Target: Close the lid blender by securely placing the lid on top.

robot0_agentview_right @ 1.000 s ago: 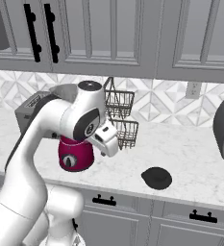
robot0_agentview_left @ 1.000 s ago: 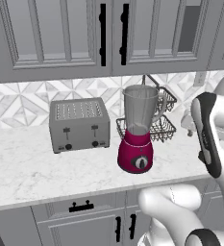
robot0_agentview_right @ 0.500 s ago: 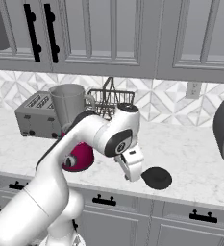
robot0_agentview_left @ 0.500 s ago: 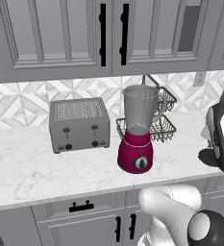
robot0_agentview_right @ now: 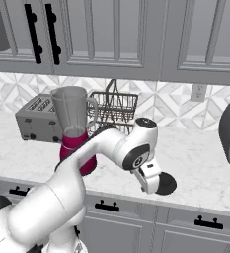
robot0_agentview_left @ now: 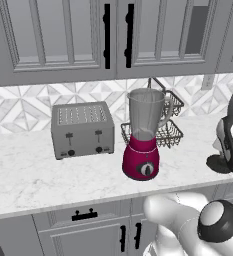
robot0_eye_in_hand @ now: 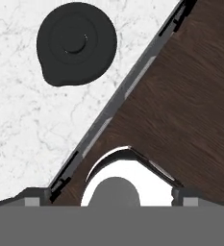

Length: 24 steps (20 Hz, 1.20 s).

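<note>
One tool (robot0_agentview_right: 147, 184) now nearer lid (robot0_eye_in_hand: 76, 42).

Tabletop (robot0_agentview_left: 33, 170): white marble w/ grey veins, runs along the backsplash above grey drawer fronts. On it, left to right in the left base view: silver toaster (robot0_agentview_left: 82, 130) near the wall, slots up; blender (robot0_agentview_left: 144, 137) just right of it and nearer the front edge, clear jar upright on magenta base, mouth open; black wire basket (robot0_agentview_left: 164, 131) behind the blender, close to the wall. Lid (robot0_agentview_right: 165, 183) lies flat on the marble well to the right of the blender, near the front edge, apart from everything else. Hand view: lid (robot0_eye_in_hand: 76, 43) top side up, knob in centre, beside the tabletop's front edge.
</note>
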### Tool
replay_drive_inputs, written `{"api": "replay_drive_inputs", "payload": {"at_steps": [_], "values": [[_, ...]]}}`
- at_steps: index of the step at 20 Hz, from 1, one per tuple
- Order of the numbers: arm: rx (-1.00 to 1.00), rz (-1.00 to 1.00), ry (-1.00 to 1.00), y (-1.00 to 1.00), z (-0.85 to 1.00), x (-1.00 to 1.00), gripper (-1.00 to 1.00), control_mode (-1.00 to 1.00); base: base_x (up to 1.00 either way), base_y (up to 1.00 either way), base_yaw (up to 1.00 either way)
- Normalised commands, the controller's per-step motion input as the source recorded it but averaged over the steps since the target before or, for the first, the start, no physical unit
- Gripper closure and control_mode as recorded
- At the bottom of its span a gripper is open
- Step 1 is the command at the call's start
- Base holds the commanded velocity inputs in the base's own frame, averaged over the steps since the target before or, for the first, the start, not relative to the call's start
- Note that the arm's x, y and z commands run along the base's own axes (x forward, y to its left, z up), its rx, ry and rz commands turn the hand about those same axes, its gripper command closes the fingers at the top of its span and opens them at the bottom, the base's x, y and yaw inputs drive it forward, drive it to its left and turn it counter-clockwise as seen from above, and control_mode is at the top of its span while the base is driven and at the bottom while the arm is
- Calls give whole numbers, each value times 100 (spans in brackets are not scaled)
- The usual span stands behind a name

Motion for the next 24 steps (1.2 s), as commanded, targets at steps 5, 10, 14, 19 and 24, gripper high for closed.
{"api": "replay_drive_inputs", "payload": {"at_steps": [5, 10, 14, 19, 24], "values": [[0, 11, 0, -16, -16, 46, -100, -100, 0, 0, 0], [1, 13, 0, -30, -14, 44, -100, -100, 0, 0, 0], [0, 11, 0, -22, -34, 32, -100, -100, 0, 0, 0], [2, 12, 0, -15, -40, 19, -100, -100, 0, 0, 0], [3, 10, 0, -13, -29, 15, -100, -100, 0, 0, 0]]}}
